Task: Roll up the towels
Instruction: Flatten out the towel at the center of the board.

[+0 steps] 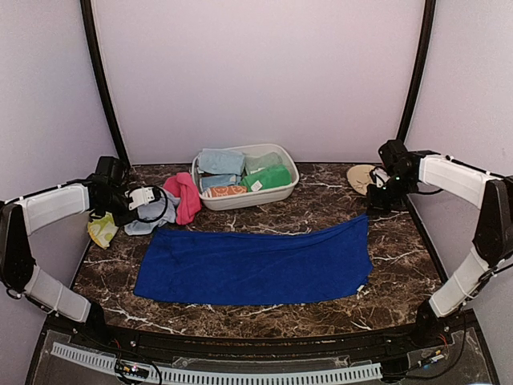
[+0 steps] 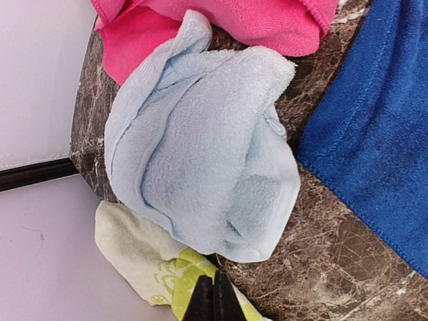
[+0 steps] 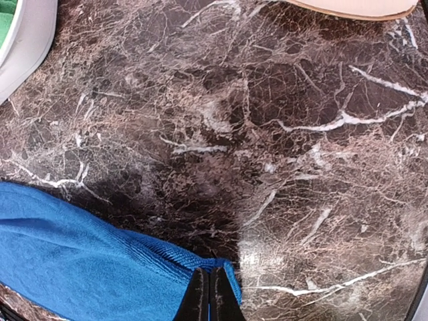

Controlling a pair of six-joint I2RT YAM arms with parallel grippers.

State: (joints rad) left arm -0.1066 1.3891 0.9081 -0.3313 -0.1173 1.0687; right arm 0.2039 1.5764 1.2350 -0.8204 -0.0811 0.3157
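marble-look tabletop point(image 1: 321, 207) carries everything. at the far left a yellow-green cloth point(image 2: 144, 261) lies crumpled. the left gripper point(image 2: 214, 301) hangs right over its edge with its fingers pressed together, and nothing looks caught between them. just beyond sits the pale blue towel point(image 2: 200, 154), bunched in a loose heap and touching the pink towel point(image 2: 267, 23) behind it.

further right, the white tub point(image 1: 240, 202) holds several folded cloths, green and pale blue among them. in front of it the royal blue towel point(image 1: 256, 261) lies spread flat, long side running left to right, not yet rolled. the right gripper point(image 3: 208, 294) sits at that towel's far right corner, fingers together. i cannot tell whether they pinch the hem. a tan plate point(image 1: 359, 178) rests near the back right edge.

the step in hand looks like bringing the left gripper to the long towel's far left corner, while the right gripper stays at the far right one. to do it well, i judge the grip on the hem matters most. take the hem low and level with the right corner, then move both sides evenly. soft terry will likely drag and bunch on the stone, so if one side runs ahead the roll may come out cone-shaped. the left gripper would probably help best by taking its corner squarely.
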